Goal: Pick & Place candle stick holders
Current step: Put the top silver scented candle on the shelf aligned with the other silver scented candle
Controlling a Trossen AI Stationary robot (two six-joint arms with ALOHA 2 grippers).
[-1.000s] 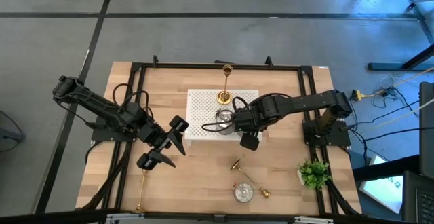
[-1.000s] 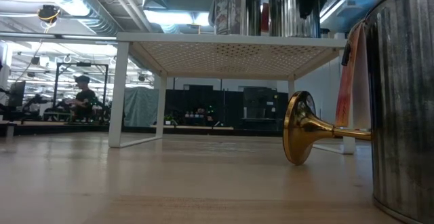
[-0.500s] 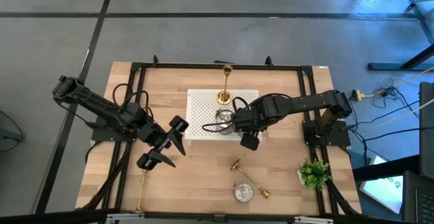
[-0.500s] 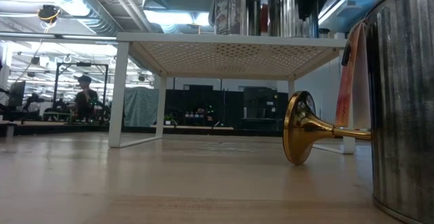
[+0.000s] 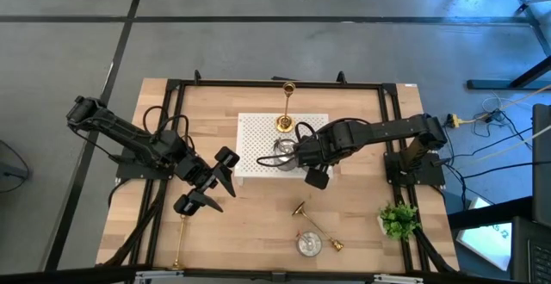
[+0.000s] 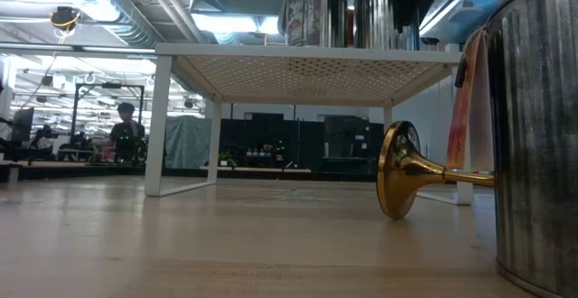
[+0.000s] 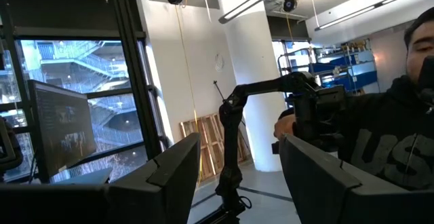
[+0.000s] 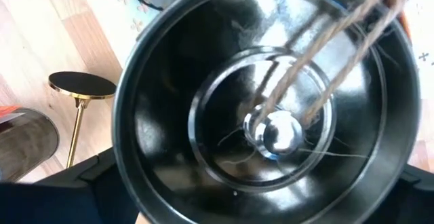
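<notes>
1. Wood table, white stand mid-table.
2. Silver holder on the stand, wide-spread right gripper around it; grip unclear.
3. Gold candlestick upright at the stand's far edge.
4. Two gold candlesticks lying on the table; second silver holder near the front.
5. Left gripper part open, empty, raised left of the stand.
6. Plant at right.
</notes>
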